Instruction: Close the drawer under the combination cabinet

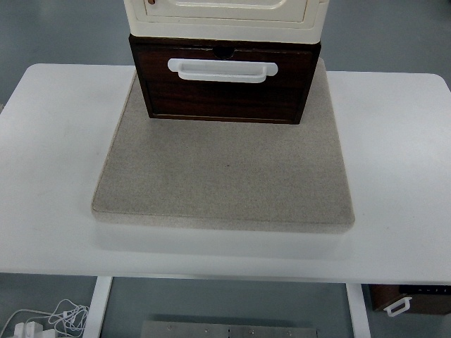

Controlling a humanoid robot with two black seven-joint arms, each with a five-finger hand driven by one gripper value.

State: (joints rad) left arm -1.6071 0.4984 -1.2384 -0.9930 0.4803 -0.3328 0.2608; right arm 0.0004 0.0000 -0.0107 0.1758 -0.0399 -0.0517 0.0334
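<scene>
Neither of your robot's hands is in frame, so you can't tell whether the fingers are spread, pressed together or pinching anything. The dark brown drawer (224,88) sits at the top centre, under the cream cabinet (224,15), with its front face flush with the cabinet's front edge. A white handle (223,70) runs across the upper part of the drawer front. The whole unit stands on the far part of a grey felt mat (224,172), which lies on the white table (49,155). No readable writing or brand on the cabinet or drawer; a small reddish mark at the cabinet's upper left is too small to read. Below the table's near edge you see white cables (42,320) bottom left and a dark box with a white handle (412,299) bottom right.
</scene>
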